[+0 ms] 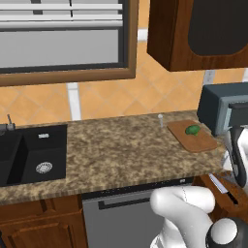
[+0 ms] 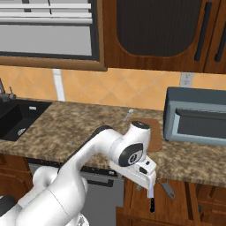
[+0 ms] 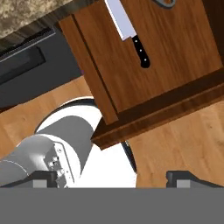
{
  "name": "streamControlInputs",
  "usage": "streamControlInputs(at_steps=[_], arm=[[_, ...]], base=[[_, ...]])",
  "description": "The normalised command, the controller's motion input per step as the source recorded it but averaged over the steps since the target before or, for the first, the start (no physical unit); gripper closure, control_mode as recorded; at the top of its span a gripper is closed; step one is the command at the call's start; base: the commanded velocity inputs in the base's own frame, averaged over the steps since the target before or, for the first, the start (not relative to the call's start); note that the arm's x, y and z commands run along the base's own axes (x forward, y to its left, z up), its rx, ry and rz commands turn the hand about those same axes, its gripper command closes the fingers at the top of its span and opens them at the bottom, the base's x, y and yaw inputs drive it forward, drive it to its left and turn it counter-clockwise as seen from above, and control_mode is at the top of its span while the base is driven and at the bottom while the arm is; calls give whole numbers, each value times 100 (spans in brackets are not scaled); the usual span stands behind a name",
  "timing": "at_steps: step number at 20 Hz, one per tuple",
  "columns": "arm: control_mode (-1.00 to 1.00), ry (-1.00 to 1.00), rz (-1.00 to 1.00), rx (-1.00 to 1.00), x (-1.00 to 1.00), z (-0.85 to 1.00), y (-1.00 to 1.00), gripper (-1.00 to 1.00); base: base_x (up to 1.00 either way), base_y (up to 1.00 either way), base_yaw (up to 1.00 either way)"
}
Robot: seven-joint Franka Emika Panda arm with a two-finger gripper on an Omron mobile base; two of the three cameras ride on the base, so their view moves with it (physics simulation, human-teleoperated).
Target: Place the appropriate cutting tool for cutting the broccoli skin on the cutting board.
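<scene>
The cutting tool (image 3: 127,30), slender with a whitish blade and a black handle, lies in an open wooden drawer (image 3: 175,52) below the counter; the cutting tool (image 2: 151,198) appears just under my hand in the right base view. My gripper (image 3: 113,178) hovers above the drawer, open, with nothing between its fingertips (image 3: 43,177). On the counter lies the brown cutting board (image 1: 203,143) with the green broccoli (image 1: 193,130) on it. My arm hides part of the cutting board (image 2: 155,137) in the right base view.
A dark grey tool (image 2: 165,187) lies in the drawer beside the blade. A grey toaster oven (image 1: 223,109) stands right of the board. A tiny white peg (image 1: 160,118) stands left of it. The black sink (image 1: 34,152) is at the far left.
</scene>
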Motion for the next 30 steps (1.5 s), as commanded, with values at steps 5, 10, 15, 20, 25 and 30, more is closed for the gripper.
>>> streamControlInputs(at_steps=[5,10,15,20,25,30], arm=[[-100,-6,4,-3,12,-51,-67,-100],[-100,-4,14,-1,26,-56,-46,-100],[-100,-3,16,0,13,-44,-27,-100],[-100,0,10,0,5,-49,-9,-100],[-100,0,6,0,0,-54,0,-100],[-100,4,2,0,0,-41,0,-100]], base=[[0,0,0],[0,0,0],[0,0,0],[0,0,0],[0,0,0],[0,0,0]])
